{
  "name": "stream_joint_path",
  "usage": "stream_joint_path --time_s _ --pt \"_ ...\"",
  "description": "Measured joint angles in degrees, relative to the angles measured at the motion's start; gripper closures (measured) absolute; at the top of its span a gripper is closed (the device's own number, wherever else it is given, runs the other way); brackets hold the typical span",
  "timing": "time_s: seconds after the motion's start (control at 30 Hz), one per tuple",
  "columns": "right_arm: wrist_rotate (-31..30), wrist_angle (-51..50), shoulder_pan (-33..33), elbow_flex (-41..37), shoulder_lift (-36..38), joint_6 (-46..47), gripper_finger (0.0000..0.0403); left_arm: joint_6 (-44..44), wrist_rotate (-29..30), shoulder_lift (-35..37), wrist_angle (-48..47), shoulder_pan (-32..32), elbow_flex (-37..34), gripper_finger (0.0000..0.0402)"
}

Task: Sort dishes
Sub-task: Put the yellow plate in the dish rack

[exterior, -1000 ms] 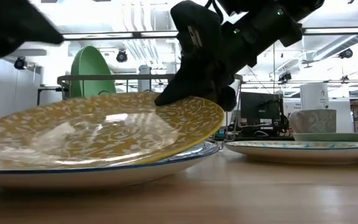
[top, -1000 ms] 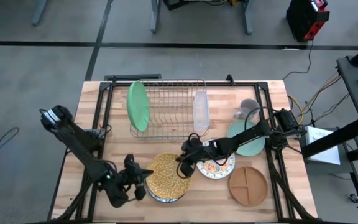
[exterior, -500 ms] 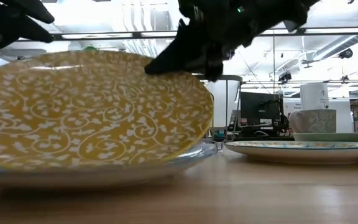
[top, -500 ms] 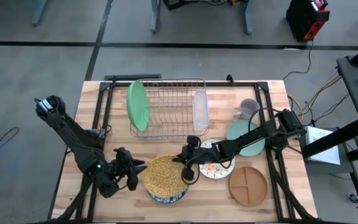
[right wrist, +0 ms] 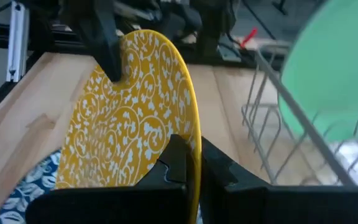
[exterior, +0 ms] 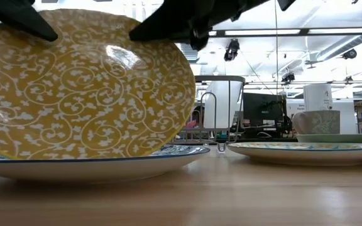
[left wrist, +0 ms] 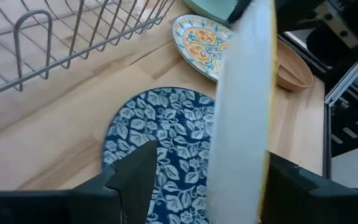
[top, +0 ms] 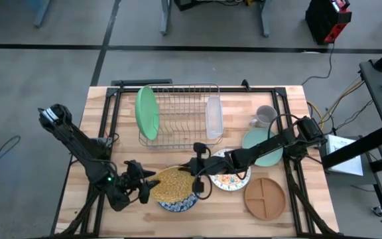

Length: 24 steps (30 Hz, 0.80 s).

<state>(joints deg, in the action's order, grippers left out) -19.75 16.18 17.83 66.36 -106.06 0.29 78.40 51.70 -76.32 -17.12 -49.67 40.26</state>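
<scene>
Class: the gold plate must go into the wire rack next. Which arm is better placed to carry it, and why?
Probably the right. Its tool is clamped on the gold plate's rim, on the side nearer the wire rack; the left tool only steadies the far edge.

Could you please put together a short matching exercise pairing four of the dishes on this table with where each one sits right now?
Things:
1. green plate
2. gold plate
3. brown divided plate
4. blue leaf-pattern plate

Places or states:
A. flat on the wood at the table's front right
B. standing on edge at the left end of the wire dish rack
C. flat on the table under the tipped-up plate
D. tipped up on edge, gripped by the fingers of the right arm

Pairs: 1-B, 2-D, 3-A, 4-C
</scene>
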Motion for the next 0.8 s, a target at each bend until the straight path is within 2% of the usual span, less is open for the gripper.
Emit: stream_joint_path --time_s 0.13,0.27,0.43,0.6,0.8 --pt "-0.18 0.40 0.08 0.78 -0.02 -2.51 0.0401 -3.49 1.05 -1.04 3.07 0.00 -0.24 0.0189" --pt "-0.34 0.48 0.06 0.93 -0.02 -2.35 0.0401 -5.87 1.85 -2.04 3.22 0.05 0.86 0.0221" --pt "-0.31 0.36 0.03 0.93 -0.02 -0.35 0.0401 -7.39 4.46 -3.03 3.42 0.07 2.05 0.0291" --pt "0.05 0.15 0.09 1.06 -0.02 -0.06 0.0397 -8.05 7.59 -3.41 2.35 0.11 2.98 0.0381" --pt "-0.09 0.26 0.09 1.77 0.38 2.20 0.0367 -9.71 9.40 -3.47 2.70 0.11 4.38 0.0390"
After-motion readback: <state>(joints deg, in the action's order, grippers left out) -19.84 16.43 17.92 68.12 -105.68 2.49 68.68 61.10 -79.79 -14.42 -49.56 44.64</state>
